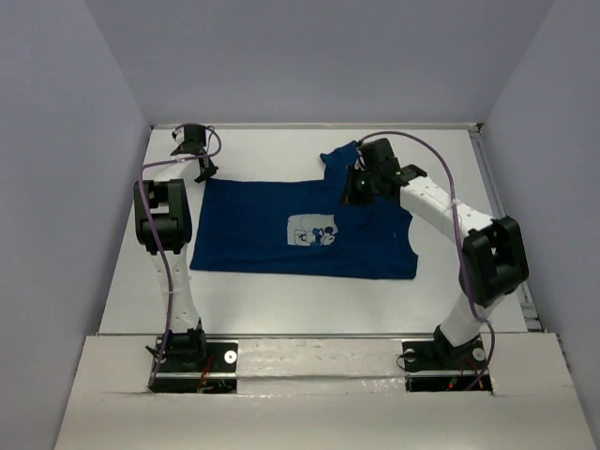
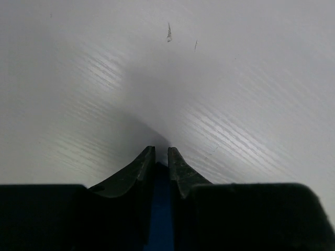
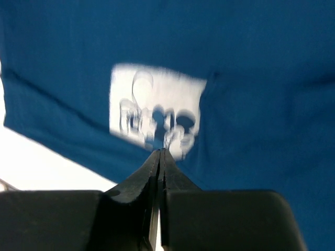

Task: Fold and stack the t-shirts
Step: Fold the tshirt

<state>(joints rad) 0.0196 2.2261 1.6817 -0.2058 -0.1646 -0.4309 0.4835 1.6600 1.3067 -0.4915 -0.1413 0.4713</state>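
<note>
A dark navy t-shirt (image 1: pixel 253 234) lies spread flat on the white table (image 1: pixel 281 305), its pale square print (image 1: pixel 312 232) facing up. One sleeve (image 1: pixel 339 155) points toward the back wall. My left gripper (image 1: pixel 203 171) is at the shirt's far left corner. In the left wrist view it (image 2: pixel 161 151) is shut on a strip of blue cloth (image 2: pixel 161 209), with bare table (image 2: pixel 209 78) ahead. My right gripper (image 1: pixel 355 190) hovers over the shirt beside that sleeve. In the blurred right wrist view it (image 3: pixel 160 151) is shut with nothing at its tips, above the shirt (image 3: pixel 261 78) and the print (image 3: pixel 157 104).
Grey walls close the table in at the left, back and right. A metal rail (image 1: pixel 487 178) runs along the right edge. Both arm bases (image 1: pixel 192 361) (image 1: pixel 445 356) stand on the front ledge. Bare table shows at the back left and in front of the shirt.
</note>
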